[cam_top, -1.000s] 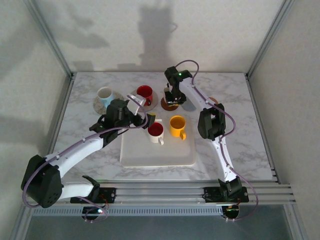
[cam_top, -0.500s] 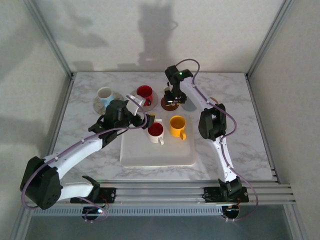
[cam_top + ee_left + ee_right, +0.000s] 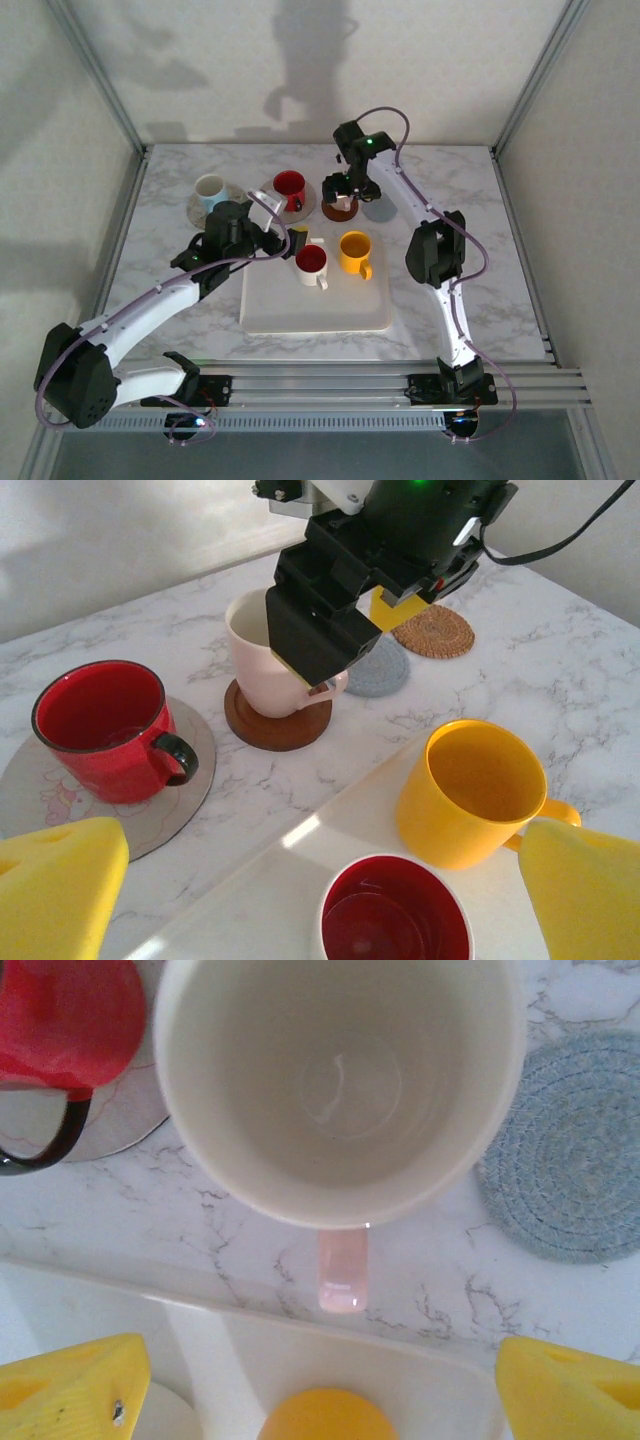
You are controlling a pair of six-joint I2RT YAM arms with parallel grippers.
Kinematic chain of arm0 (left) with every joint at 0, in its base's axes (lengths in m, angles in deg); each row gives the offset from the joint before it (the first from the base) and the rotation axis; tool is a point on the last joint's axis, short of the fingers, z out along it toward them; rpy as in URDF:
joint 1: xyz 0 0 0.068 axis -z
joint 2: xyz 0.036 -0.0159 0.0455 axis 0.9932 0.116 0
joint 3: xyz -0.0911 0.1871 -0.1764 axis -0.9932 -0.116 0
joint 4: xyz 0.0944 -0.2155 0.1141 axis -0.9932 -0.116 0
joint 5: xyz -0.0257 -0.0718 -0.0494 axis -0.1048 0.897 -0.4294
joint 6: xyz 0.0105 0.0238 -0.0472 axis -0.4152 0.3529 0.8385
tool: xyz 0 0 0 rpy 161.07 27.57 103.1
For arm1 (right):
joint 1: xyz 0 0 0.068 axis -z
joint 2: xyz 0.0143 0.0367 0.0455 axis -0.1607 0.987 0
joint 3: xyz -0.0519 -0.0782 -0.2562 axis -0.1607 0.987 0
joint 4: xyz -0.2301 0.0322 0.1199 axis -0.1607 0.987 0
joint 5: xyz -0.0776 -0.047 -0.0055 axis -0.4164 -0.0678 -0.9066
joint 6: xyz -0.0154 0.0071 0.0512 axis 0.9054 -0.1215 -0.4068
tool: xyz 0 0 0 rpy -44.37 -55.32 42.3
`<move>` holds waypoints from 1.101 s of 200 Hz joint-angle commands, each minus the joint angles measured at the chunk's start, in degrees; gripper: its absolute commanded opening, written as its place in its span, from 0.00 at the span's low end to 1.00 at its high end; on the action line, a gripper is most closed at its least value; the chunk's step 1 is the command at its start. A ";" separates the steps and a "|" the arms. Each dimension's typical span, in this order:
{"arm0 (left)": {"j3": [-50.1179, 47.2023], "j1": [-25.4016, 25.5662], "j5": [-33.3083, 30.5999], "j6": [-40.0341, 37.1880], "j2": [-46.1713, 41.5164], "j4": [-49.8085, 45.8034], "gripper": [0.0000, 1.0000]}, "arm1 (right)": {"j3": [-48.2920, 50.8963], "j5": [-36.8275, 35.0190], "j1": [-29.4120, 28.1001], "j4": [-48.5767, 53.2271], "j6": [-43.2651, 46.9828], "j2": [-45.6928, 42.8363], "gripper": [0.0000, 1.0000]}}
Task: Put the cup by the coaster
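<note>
1. The right arm reaches out to the far middle of the table, and the right gripper hangs straight over the pink cup.
2. That cup stands upright, square on the brown coaster, with its handle pointing back toward the tray.
3. Look at the right wrist view: the yellow fingertips sit far apart in the bottom corners, with bare marble and the tray edge between them. The jaws are spread wide and grip nothing, and the handle is clear of both tips.
4. Just to the cup's right lies the grey-blue coaster, flat and bare, with a wicker coaster just past it.
5. On the cup's other side, a red mug sits on a silver coaster. Further left, a light blue cup stands on a saucer.
6. Over to the left gripper: it hovers at the tray's far-left corner. Its yellow pads sit out at both edges of its own camera view, so it is as wide as can be, and empty.
7. On the tray, a yellow cup and a white cup with a red inside stand side by side, both upright. The left gripper is just beside the red-lined one.
</note>
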 commanded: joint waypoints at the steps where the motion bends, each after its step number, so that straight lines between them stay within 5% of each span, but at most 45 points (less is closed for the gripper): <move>1: 0.80 -0.40 -0.88 -1.93 -2.07 -1.76 1.00 | 1.01 -2.34 -1.00 0.38 0.22 -5.15 0.95; 130: 5.31 2.65 -1.48 -4.34 -13.06 -11.79 1.00 | 15.31 -4.31 -6.43 -3.14 -0.53 -29.57 0.99; 220: -0.66 6.25 -1.63 -2.30 -24.15 -16.06 1.00 | 30.10 -4.37 -10.30 -3.31 -0.08 -45.93 0.99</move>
